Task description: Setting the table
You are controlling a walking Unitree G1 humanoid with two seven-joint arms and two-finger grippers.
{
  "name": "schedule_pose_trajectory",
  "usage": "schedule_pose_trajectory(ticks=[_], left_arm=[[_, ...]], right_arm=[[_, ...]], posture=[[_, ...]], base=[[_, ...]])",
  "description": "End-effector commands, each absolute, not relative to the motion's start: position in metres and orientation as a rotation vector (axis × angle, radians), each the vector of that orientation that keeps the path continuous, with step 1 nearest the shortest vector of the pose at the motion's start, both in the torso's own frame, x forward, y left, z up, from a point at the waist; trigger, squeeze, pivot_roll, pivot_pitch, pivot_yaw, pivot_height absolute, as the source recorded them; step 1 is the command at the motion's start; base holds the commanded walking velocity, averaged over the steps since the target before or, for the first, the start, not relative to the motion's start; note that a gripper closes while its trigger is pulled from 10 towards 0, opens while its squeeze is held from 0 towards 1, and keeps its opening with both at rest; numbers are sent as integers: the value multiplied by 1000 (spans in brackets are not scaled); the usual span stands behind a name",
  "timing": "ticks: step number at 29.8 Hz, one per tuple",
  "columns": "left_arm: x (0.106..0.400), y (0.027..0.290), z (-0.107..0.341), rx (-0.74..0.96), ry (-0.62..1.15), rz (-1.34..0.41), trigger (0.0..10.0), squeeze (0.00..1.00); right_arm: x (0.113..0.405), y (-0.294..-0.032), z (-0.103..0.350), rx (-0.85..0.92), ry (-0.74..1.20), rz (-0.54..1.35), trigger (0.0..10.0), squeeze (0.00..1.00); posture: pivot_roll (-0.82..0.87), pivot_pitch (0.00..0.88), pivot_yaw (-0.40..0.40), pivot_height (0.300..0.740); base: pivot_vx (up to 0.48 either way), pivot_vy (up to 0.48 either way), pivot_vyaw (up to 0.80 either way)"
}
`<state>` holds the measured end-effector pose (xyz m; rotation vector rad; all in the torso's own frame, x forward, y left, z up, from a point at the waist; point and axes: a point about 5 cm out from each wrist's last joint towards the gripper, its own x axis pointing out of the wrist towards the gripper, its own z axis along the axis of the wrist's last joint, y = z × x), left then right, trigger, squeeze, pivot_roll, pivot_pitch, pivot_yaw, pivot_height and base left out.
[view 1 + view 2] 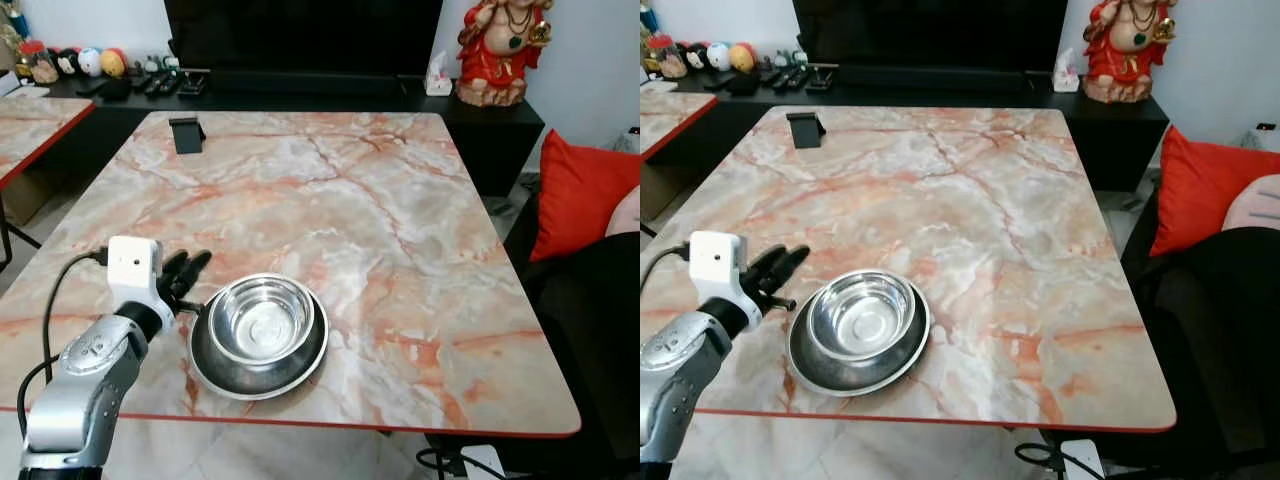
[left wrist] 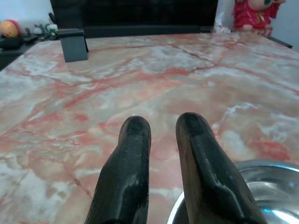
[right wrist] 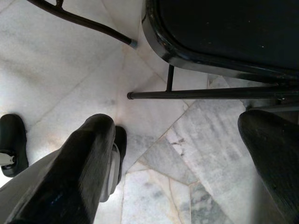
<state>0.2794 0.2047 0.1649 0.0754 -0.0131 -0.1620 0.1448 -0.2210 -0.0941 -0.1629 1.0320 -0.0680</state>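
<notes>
A steel bowl (image 1: 262, 320) rests inside a shallow steel plate (image 1: 300, 372) near the front left edge of the marble table (image 1: 400, 200). My left gripper (image 1: 190, 265) hovers just left of the plate's rim, pointing across the table. In the left wrist view its fingers (image 2: 135, 140) stand a narrow gap apart with nothing between them, and the plate's rim (image 2: 280, 167) lies beside one finger. My right gripper (image 3: 180, 140) hangs open over the marble floor, holding nothing.
A black phone stand (image 1: 187, 134) sits at the table's far left corner. Behind the table are a low black cabinet with a TV, a red statue (image 1: 495, 50) and small ornaments. A red cushion (image 1: 580, 190) lies to the right, a second table (image 1: 30, 125) to the left.
</notes>
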Motion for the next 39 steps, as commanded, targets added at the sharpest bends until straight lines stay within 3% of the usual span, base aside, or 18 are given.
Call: schedule_pose_trajectory(ticks=[1,27,39], left_arm=[[275,197,154,136,-49,-103,10000,0],[273,170,128,182,-140,-60,10000,0],[277,165,131,175,-167,-81,10000,0]], right_arm=[[144,-221,-94,-148,1018,-90,10000,0],[138,-221,-96,-132,1010,-128,10000,0],[135,-220,-97,-123,1016,-148,10000,0]], posture=[[-40,0,9,732],[-61,0,21,732],[-57,0,26,732]], base=[[0,0,0],[0,9,0],[0,254,0]])
